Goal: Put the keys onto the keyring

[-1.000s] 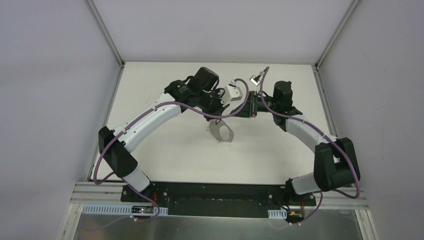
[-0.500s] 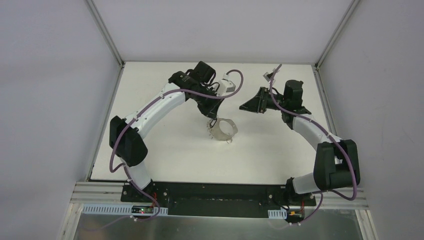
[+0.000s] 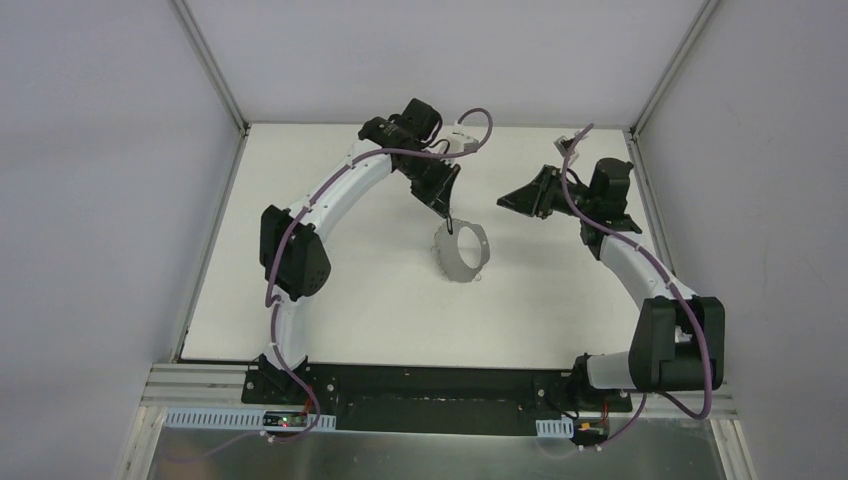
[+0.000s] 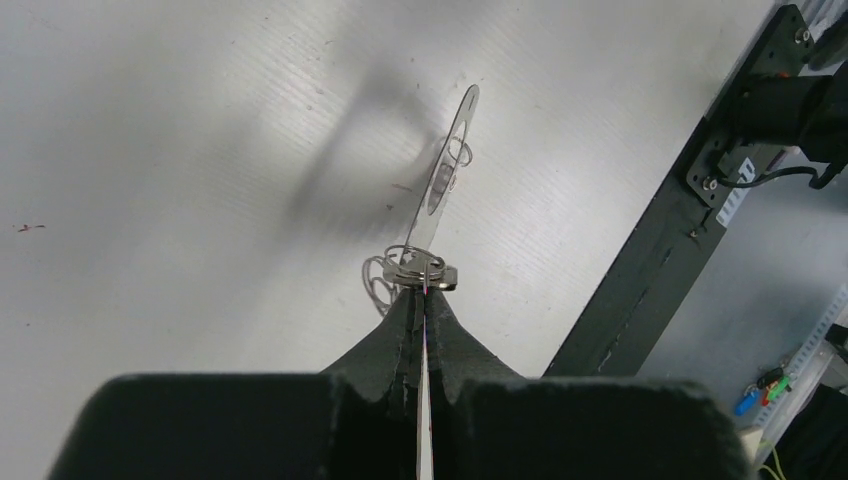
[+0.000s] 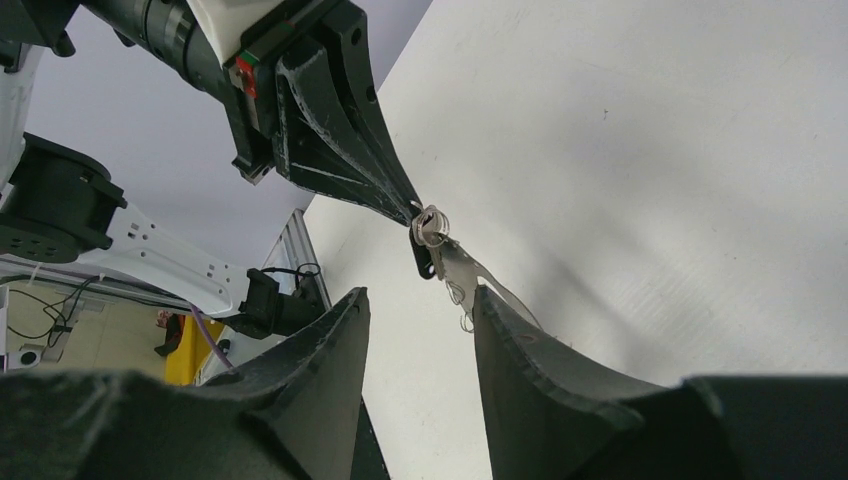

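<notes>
Keyring (image 3: 462,250) hangs by its top rim from the left hand (image 3: 447,218), pinched tight on it, loop dangling toward the tabletop (image 3: 330,280). Right hand (image 3: 508,201), half open and empty, faces it from the right, apart; a dark bit at the pinch may be the key (image 5: 424,262)

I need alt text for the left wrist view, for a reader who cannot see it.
The left gripper, shut, pinches the keyring, seen edge-on, over the white table. A few small silvery pieces bunch at the grip.
</notes>
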Controlling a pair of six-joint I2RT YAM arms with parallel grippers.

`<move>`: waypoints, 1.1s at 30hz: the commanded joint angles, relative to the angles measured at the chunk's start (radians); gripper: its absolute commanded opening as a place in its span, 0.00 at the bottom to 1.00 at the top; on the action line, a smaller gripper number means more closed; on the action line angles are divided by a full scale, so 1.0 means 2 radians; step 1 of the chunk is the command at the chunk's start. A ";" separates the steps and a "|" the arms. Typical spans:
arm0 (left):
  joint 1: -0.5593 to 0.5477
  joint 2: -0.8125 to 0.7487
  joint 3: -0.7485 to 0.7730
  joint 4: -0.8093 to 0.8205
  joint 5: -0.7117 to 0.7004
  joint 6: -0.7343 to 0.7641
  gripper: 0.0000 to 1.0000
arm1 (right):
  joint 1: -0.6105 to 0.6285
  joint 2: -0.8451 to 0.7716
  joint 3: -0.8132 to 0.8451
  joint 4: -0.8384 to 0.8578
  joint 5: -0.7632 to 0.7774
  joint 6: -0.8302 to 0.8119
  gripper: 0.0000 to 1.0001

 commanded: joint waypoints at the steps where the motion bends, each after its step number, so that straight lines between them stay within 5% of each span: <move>1: 0.003 0.025 0.035 0.001 0.026 -0.042 0.00 | -0.015 -0.029 -0.002 0.012 0.007 -0.008 0.45; 11: 0.039 0.033 -0.113 0.109 0.131 -0.175 0.00 | -0.023 -0.021 -0.003 0.013 0.005 -0.007 0.46; 33: 0.078 0.052 -0.197 0.066 0.109 -0.125 0.08 | -0.025 0.011 0.000 0.011 0.007 -0.005 0.45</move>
